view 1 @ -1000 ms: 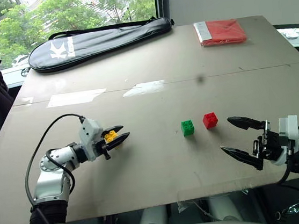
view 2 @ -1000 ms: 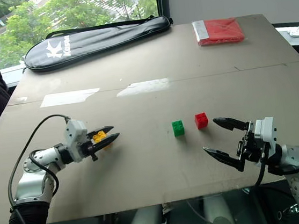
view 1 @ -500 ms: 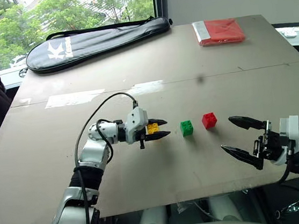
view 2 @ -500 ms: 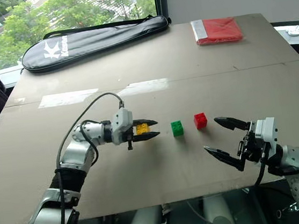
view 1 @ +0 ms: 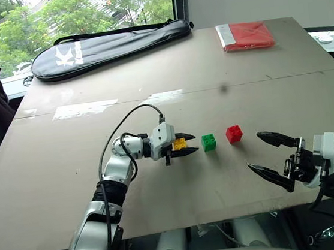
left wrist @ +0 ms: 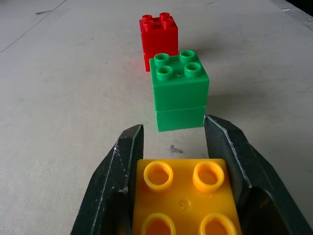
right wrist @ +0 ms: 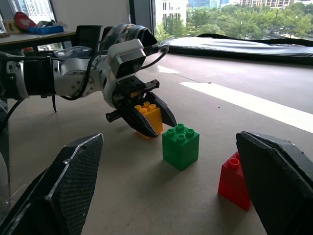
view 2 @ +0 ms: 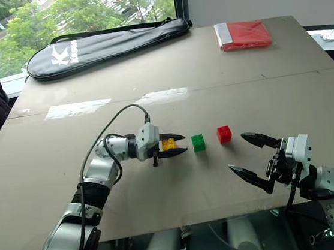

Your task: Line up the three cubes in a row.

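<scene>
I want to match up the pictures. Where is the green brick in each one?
Left eye view: green brick mid-table, between yellow brick and red brick.
Right eye view: same spot.
Left wrist view: just past the held yellow brick.
Right wrist view: in the middle.
Shared landmark: the red brick beside it.
</scene>
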